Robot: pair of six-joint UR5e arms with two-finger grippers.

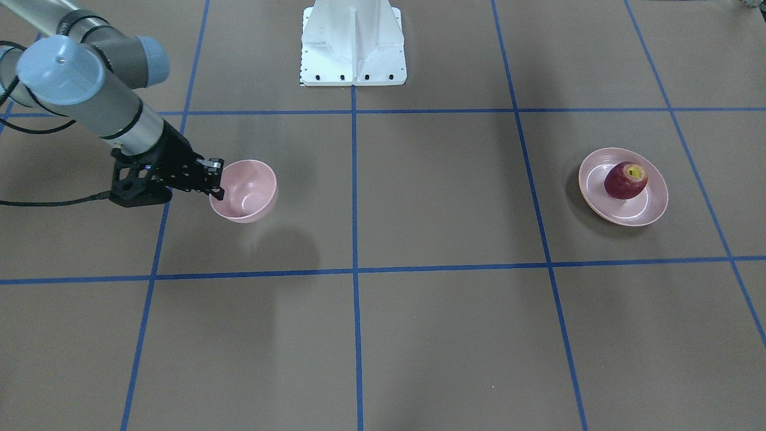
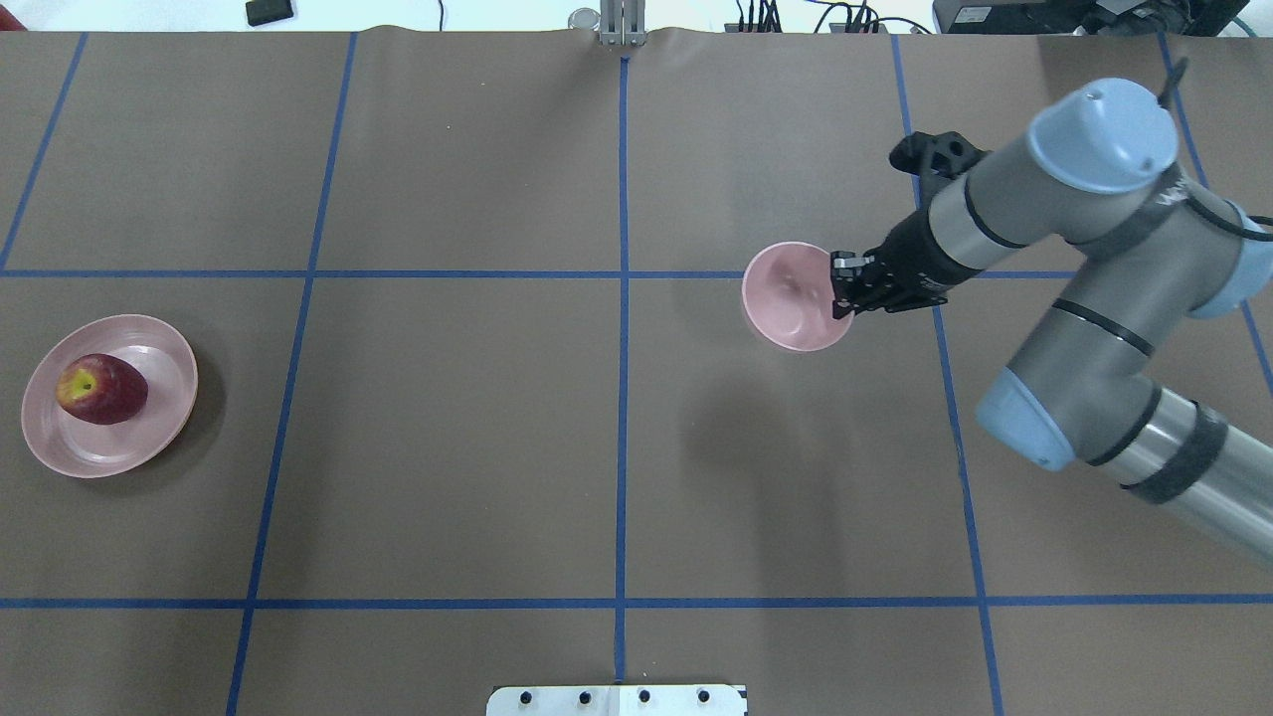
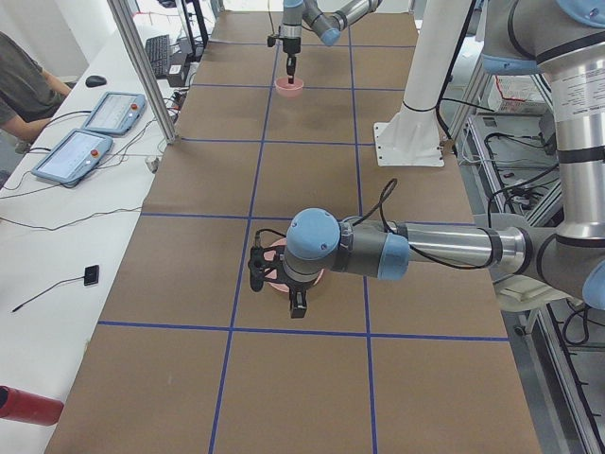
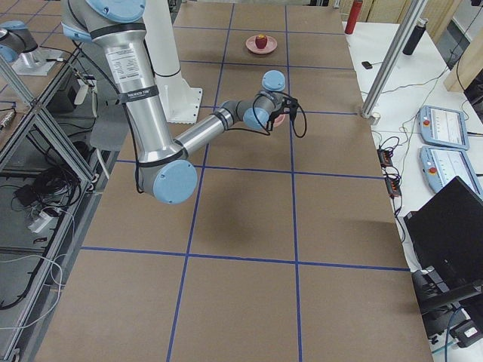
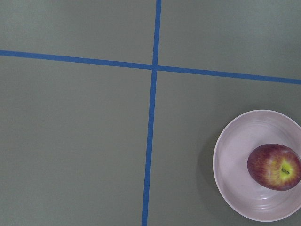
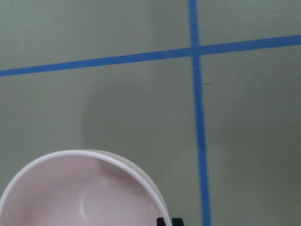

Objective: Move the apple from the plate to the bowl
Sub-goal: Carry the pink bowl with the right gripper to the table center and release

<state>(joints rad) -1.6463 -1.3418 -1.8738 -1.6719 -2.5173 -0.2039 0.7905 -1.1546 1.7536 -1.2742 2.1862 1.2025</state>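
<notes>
The dark red apple (image 1: 625,179) with a yellow stem hollow lies on the wide pink plate (image 1: 652,206), at the table's left in the overhead view (image 2: 99,388). The left wrist view shows the apple (image 5: 275,167) on the plate (image 5: 230,160) from above. My right gripper (image 1: 216,179) is shut on the rim of the small pink bowl (image 1: 246,191) and holds it tilted above the table, its shadow lying apart from it. The overhead view shows this grip (image 2: 843,288) on the bowl (image 2: 791,298). My left gripper (image 3: 298,305) shows only in the exterior left view, above the plate; I cannot tell its state.
The white robot base (image 1: 353,42) stands at the table's middle edge. Blue tape lines (image 2: 622,398) divide the brown table into squares. Operator tablets (image 3: 80,151) and a red bottle (image 3: 24,405) lie on the side bench.
</notes>
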